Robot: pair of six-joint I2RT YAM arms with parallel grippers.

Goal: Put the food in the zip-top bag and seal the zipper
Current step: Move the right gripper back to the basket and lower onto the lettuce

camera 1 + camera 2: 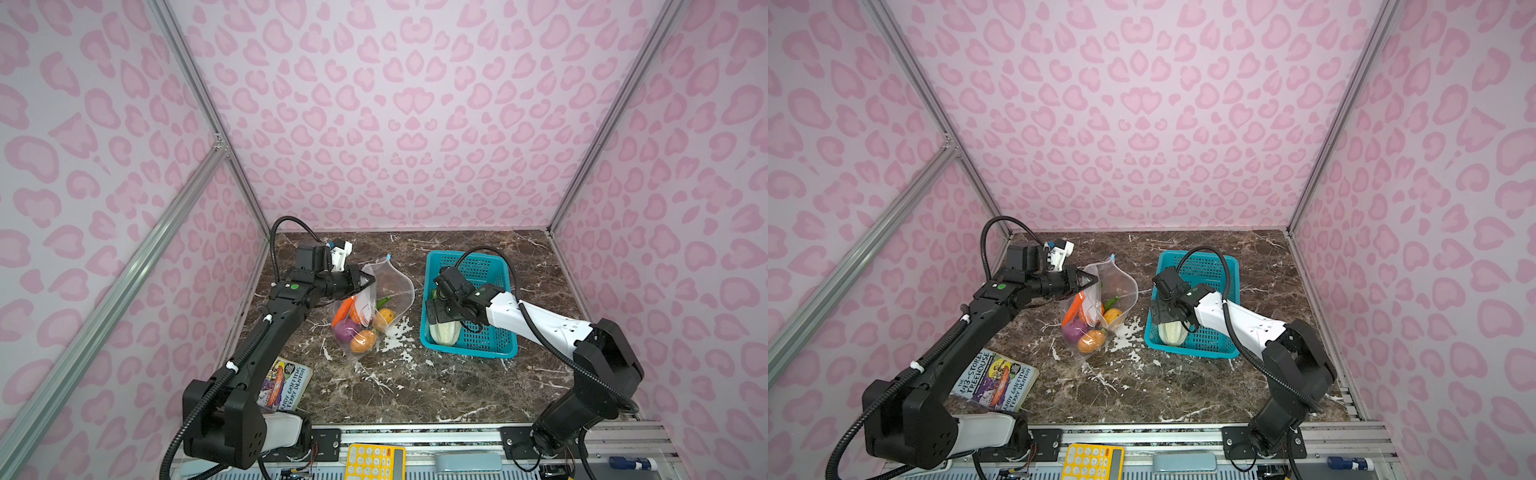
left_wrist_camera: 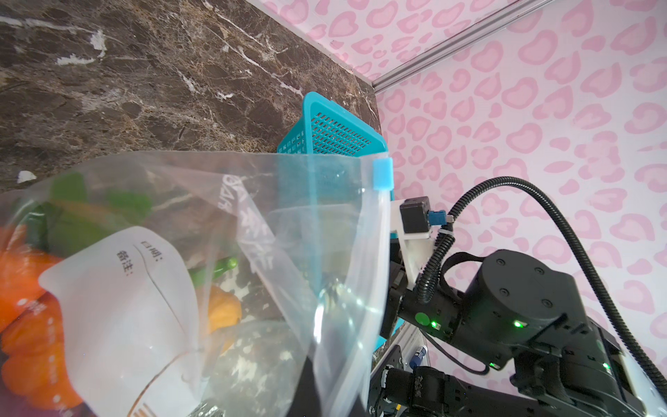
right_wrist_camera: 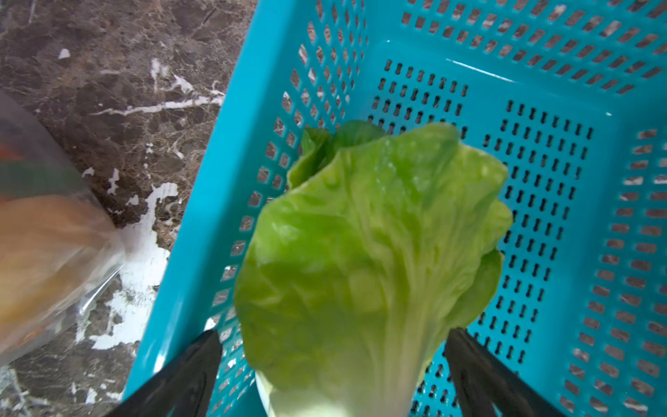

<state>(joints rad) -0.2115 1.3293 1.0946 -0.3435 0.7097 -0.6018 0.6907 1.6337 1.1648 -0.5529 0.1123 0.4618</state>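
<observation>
Ribbed leafy cabbage (image 3: 361, 252) lies in perforated basket (image 3: 541, 72) near crinkly bag (image 1: 395, 286).

The bag (image 1: 395, 286) is thin clear plastic film, crinkled and glossy with glare streaks. Its label (image 2: 119, 299) is matt white and its slider (image 2: 382, 174) matt blue plastic. At the bag's three o'clock, the basket (image 1: 473, 262) is hard teal plastic, perforated and slightly shiny. The cabbage (image 3: 361, 252) looks smooth and waxy. The desk (image 1: 436, 386) is polished, brown with white veins, marble-like. At seven o'clock, the book (image 1: 994, 380) has a glossy paper cover. The walls (image 1: 415, 104) are matt print; the rails (image 1: 124, 282) are brushed metal.
</observation>
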